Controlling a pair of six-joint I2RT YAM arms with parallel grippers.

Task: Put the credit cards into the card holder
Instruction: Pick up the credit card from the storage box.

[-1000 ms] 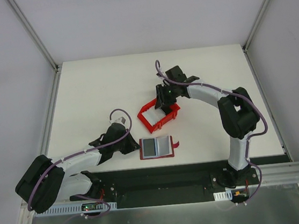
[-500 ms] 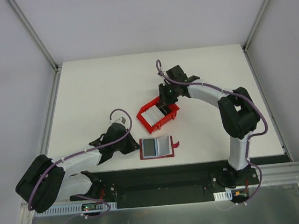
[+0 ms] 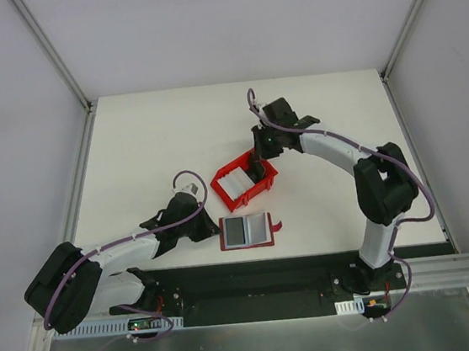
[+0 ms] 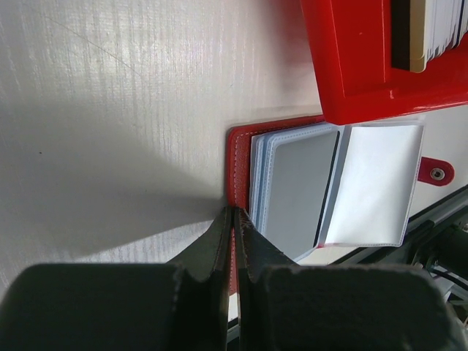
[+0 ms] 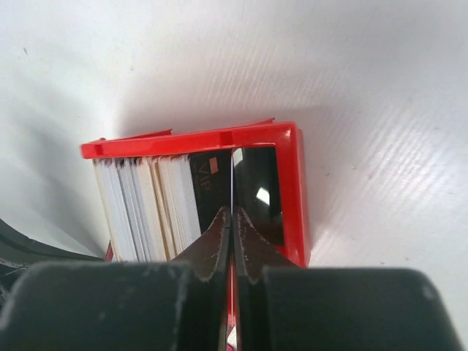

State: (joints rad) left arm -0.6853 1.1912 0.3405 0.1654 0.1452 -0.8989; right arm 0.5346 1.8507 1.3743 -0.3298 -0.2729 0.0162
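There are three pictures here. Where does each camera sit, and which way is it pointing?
Top: fixed above and behind the arms, facing down at the table; left arm and right arm both show, bases at the bottom.
Left wrist: on the left arm, facing along the left pincer, shut on the open wallet's red edge.
Right wrist: on the right arm, facing down past the right pincer, shut on a card in the bin.
Shared: all three show the bin; top and left wrist both show the wallet.
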